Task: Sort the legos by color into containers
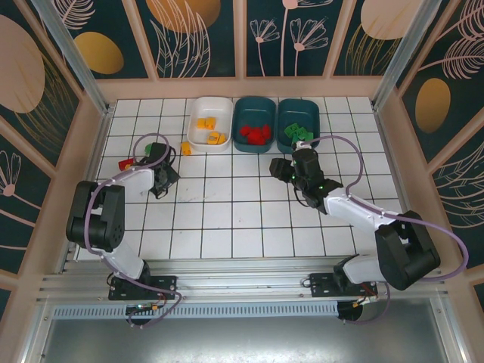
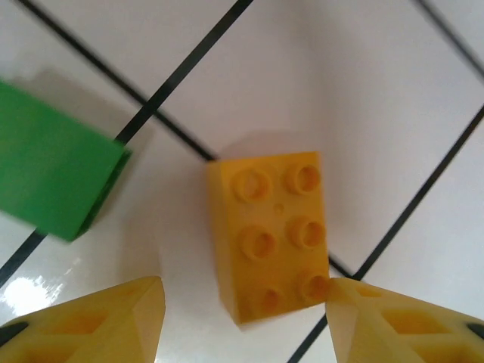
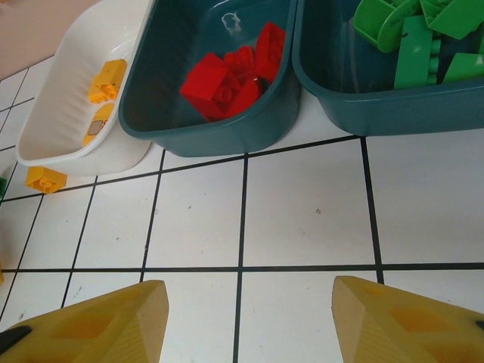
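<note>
In the left wrist view a yellow lego (image 2: 268, 234) lies studs-up on the white tiles between my left gripper's fingers. The right finger (image 2: 378, 318) touches its lower corner, while the left finger stands apart from it. My left gripper (image 2: 242, 302) is open around this lego, and a green lego (image 2: 53, 181) lies just to the left. From above, the left gripper (image 1: 156, 160) is at the table's left side. My right gripper (image 1: 281, 168) (image 3: 249, 302) is open and empty over bare tiles in front of the containers.
At the back stand a white bin (image 1: 219, 110) (image 3: 68, 98) with yellow legos (image 3: 106, 79), a teal bin (image 1: 253, 112) (image 3: 212, 144) with red legos (image 3: 227, 76), and a teal bin (image 1: 299, 110) (image 3: 378, 113) with green legos (image 3: 408, 38). A yellow lego (image 1: 185, 147) (image 3: 45, 179) lies beside the white bin. Red and green legos (image 1: 125, 162) lie at the far left.
</note>
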### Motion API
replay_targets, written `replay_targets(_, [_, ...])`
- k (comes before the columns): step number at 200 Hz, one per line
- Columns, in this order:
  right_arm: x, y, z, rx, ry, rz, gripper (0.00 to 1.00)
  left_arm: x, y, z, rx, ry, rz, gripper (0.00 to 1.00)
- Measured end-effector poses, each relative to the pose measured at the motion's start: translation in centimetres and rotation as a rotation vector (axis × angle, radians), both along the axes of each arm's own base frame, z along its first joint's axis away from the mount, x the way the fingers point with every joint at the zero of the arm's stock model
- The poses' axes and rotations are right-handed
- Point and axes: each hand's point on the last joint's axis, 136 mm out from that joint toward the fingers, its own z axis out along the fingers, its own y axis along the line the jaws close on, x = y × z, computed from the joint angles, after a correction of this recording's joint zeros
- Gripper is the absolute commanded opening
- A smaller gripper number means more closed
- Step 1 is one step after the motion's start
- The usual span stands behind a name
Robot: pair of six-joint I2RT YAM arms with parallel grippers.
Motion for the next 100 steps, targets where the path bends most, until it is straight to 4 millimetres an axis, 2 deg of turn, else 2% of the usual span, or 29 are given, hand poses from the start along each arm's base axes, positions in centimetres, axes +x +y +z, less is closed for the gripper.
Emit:
replay_targets(19, [0.0, 0.0, 0.0, 0.0, 0.0, 0.0, 0.6, 1.4, 0.0, -0.1, 0.004, -0.018, -0.003, 0.58])
replay_targets(54, [0.0, -0.1, 0.0, -0.002, -0.001, -0.003, 0.6, 2.0, 0.4, -1.0, 0.026, 0.007, -0.009, 0.55])
replay_targets(87, [0.0, -0.1, 0.0, -0.005, -0.003, -0.002, 0.59, 2.6, 0.9, -1.3, 0.033, 0.005, -0.018, 0.31])
replay_targets(100, [0.0, -0.1, 0.0, -0.006, -0.003, -0.002, 0.6, 3.1, 0.8, -1.0, 0.029, -0.014, -0.028, 0.27])
